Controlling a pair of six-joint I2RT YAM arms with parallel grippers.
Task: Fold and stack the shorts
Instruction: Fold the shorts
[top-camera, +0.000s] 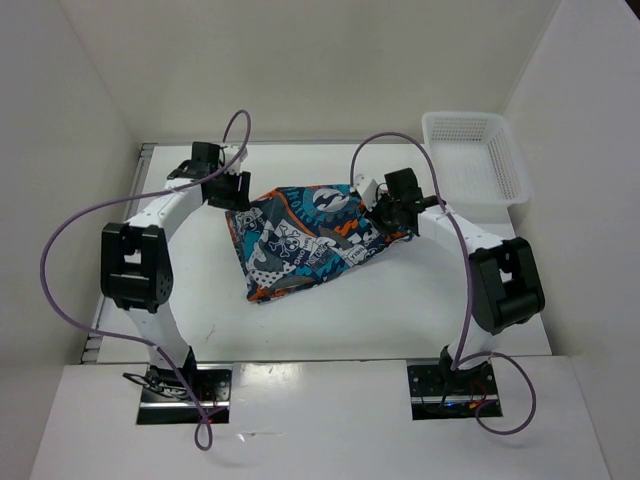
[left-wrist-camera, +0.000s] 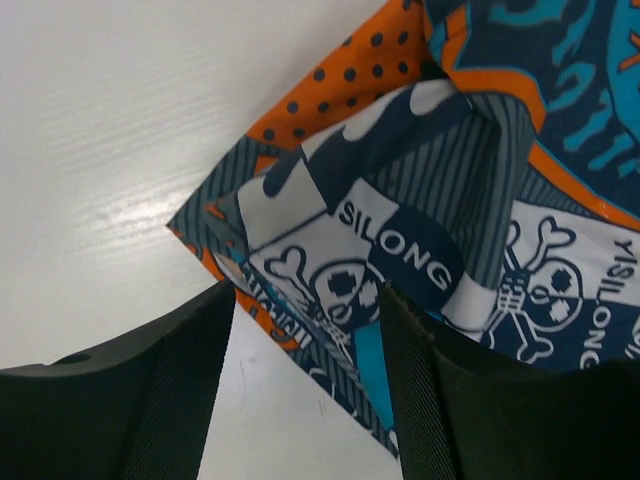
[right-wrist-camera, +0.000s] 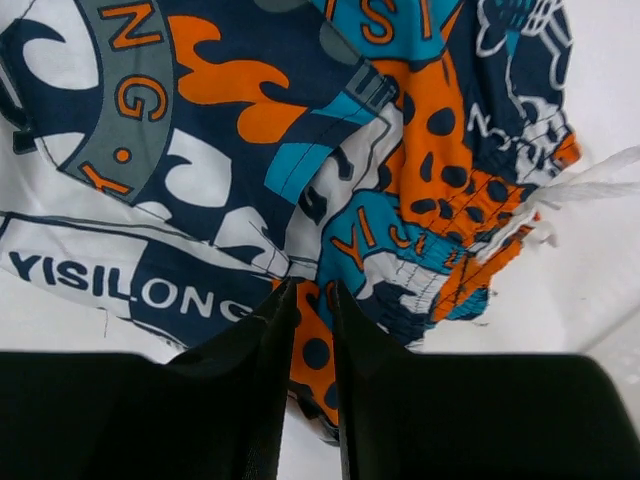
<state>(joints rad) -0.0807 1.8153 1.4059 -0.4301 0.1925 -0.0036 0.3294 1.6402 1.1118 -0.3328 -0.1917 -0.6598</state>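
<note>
At the edges of the soft, floppy teal-and-orange cloth shorts (top-camera: 305, 240), the right gripper (right-wrist-camera: 310, 292) is hovering empty; the left gripper (left-wrist-camera: 305, 298) is hanging wide.

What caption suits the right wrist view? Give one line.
Right gripper hovers over the cartoon-print shorts by an orange dotted edge.

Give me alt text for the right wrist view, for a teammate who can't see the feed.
The right gripper, its black fingers almost together, hovers over an orange dotted fold of the shorts at bottom centre. The printed cloth fills most of the frame; a white drawstring trails onto the white table at right.
</note>
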